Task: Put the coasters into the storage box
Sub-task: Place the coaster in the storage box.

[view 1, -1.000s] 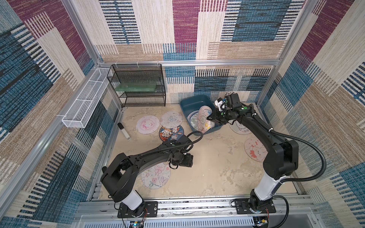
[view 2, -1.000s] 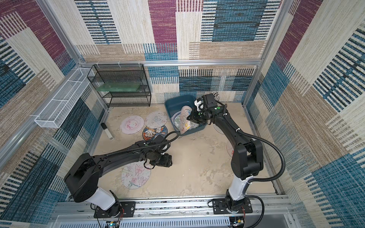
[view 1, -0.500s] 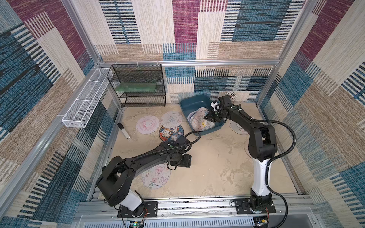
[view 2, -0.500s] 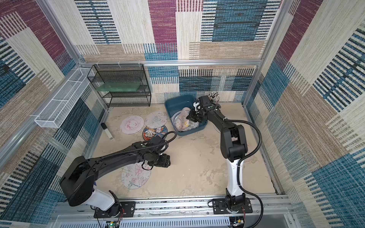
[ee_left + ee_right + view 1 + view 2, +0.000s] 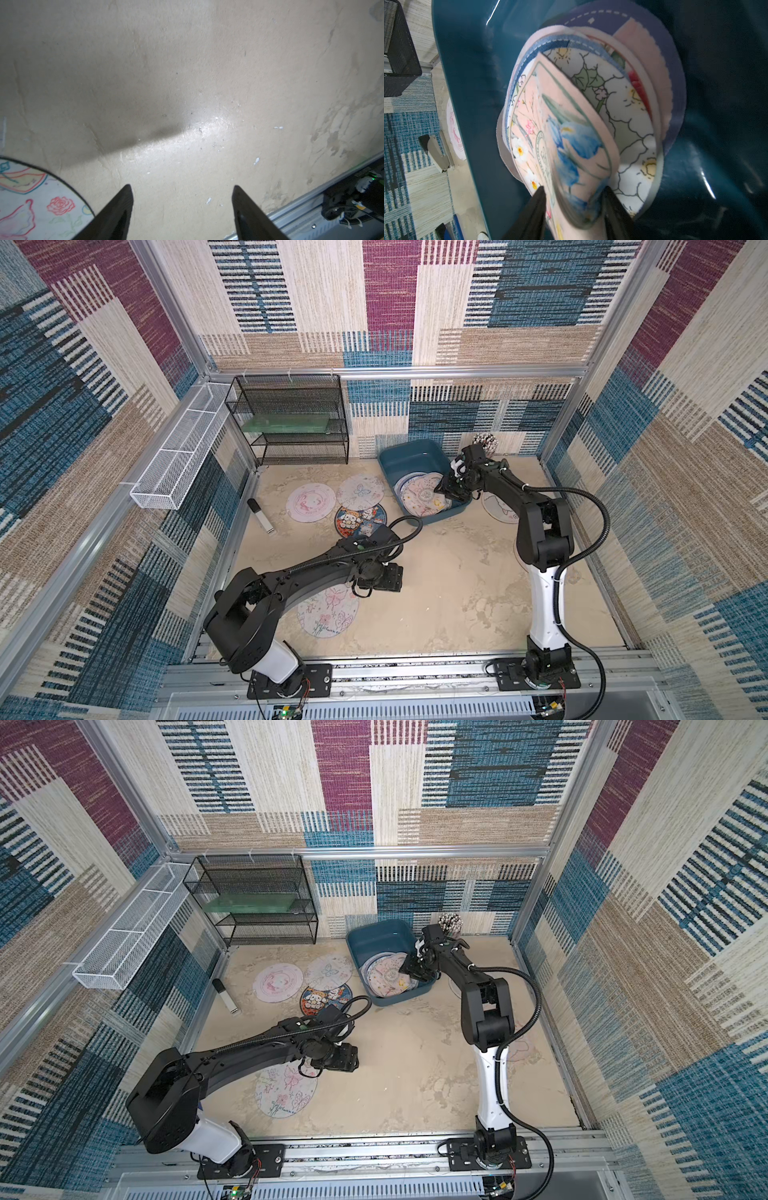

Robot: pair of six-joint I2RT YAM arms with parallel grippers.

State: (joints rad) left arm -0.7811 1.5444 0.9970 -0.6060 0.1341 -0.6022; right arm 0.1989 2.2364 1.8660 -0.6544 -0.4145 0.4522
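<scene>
The teal storage box [image 5: 409,448] [image 5: 378,928] stands at the back with several coasters [image 5: 419,499] [image 5: 388,979] stacked inside. My right gripper [image 5: 441,490] [image 5: 405,970] [image 5: 573,188] hangs low over that stack, open. A bent pink coaster with blue flowers [image 5: 571,145] lies blurred between its fingers on the pile. My left gripper [image 5: 384,577] [image 5: 181,187] is open over bare floor, beside a butterfly coaster [image 5: 328,612] [image 5: 286,1090] [image 5: 31,197]. A pink coaster [image 5: 311,502], a pale butterfly coaster [image 5: 359,492] and a dark blue cartoon coaster [image 5: 359,520] lie left of the box. Two more coasters lie to its right.
A black wire rack [image 5: 291,423] stands at the back left and a white wire tray [image 5: 178,452] hangs on the left wall. A small black-and-white tool [image 5: 262,516] lies by the left edge. A beaded ball [image 5: 486,443] sits behind the box. The front rail [image 5: 301,205] runs near my left gripper.
My right gripper has dropped into the box and its jaws have parted around the pink coaster. The right arm's elbow has swung in. The left arm has barely shifted.
</scene>
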